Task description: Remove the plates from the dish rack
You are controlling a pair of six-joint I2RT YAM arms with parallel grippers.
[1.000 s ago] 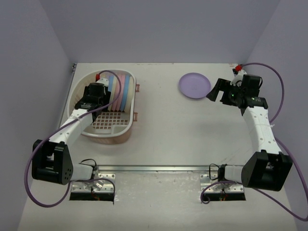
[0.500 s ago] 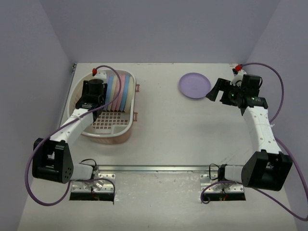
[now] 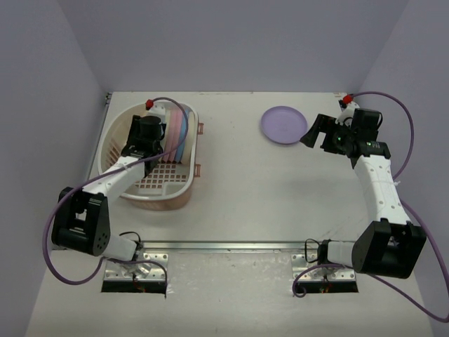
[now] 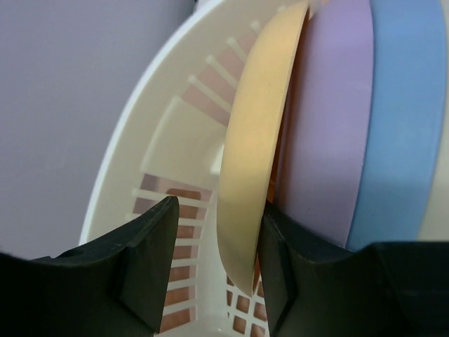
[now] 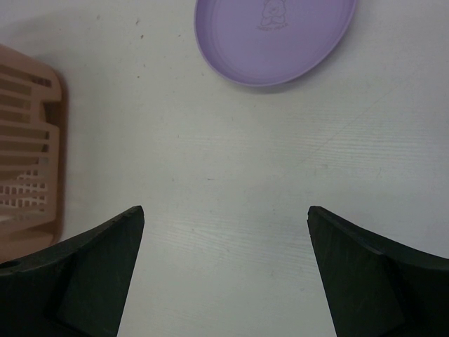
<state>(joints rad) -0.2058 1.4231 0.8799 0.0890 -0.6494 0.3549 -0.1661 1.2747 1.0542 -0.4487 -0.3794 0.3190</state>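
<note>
The dish rack (image 3: 151, 191) stands at the left of the table with several plates (image 3: 176, 132) upright on edge in it. My left gripper (image 3: 150, 132) is down inside the rack (image 4: 163, 140). Its jaws straddle the lower edge of the yellow plate (image 4: 258, 140): the right finger (image 4: 280, 246) touches the plate's back, and a gap remains at the left finger (image 4: 151, 253). Behind it stand a lavender plate (image 4: 330, 119) and a blue plate (image 4: 401, 119). Another lavender plate (image 3: 283, 124) lies flat on the table. My right gripper (image 3: 313, 133) hovers open and empty beside it.
In the right wrist view the flat lavender plate (image 5: 273, 35) lies ahead of the open right gripper (image 5: 224, 210), and the rack's pink handle side (image 5: 28, 140) shows at the left. Walls close the table at the left, back and right.
The left gripper has shifted toward the upright plates and its jaws have narrowed around the yellow plate. The right arm has not moved.
</note>
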